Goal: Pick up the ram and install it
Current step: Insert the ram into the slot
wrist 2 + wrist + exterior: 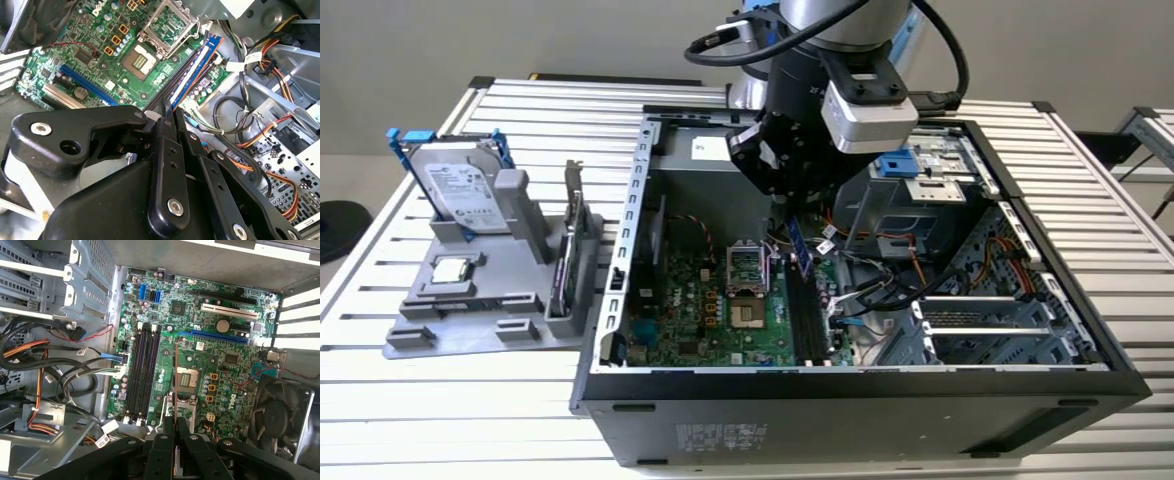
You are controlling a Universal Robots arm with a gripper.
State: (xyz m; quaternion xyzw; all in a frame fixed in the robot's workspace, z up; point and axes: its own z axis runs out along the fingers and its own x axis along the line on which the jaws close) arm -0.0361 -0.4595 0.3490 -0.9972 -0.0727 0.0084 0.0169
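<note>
The gripper (175, 427) pinches the ram (176, 372) edge-on over the motherboard (192, 322) — near black memory slots (145, 370).

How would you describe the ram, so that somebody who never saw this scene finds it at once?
Find the open computer case, with the green motherboard inside. Above the board hangs the robot's claw, and the ram is the thin dark stick clamped in it, pointing down at the long black memory slots. Unlike the cables nearby, it is straight and flat.
</note>
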